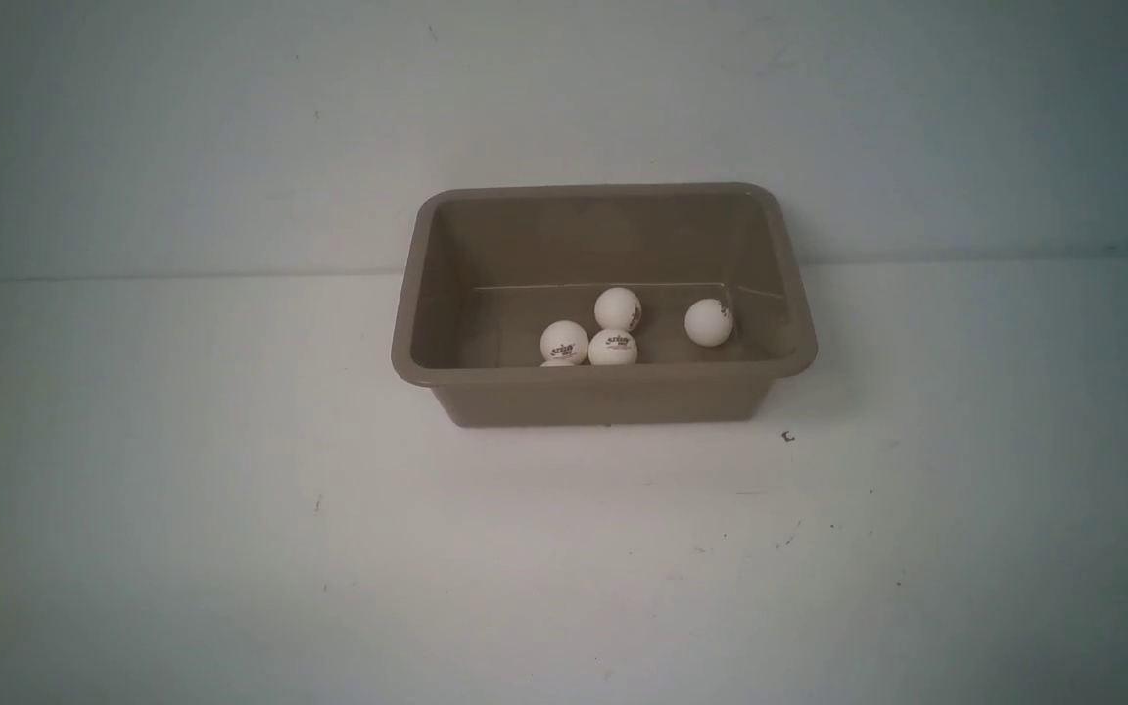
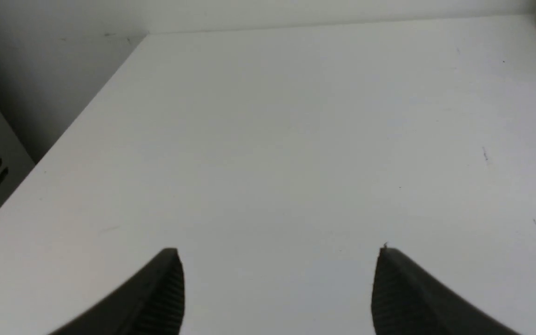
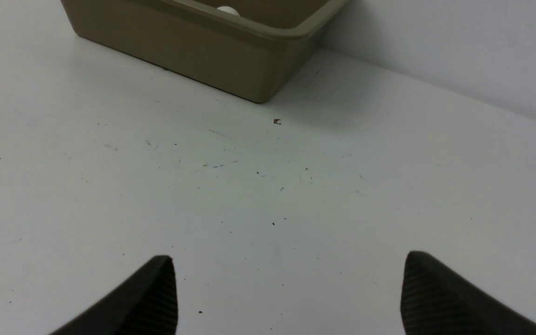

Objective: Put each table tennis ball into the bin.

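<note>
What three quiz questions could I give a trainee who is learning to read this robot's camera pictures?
1. Multiple choice: where do the five visible white balls lie? (a) on the table in front of the bin (b) inside the bin (c) between the fingertips
2. True or false: the left gripper is shut.
3. Fill in: in the front view, one ball lies apart from the others, toward the bin's ____ side, taking sides as the robot does.

Key: 1 b; 2 false, its fingers stand apart; 3 right.
</note>
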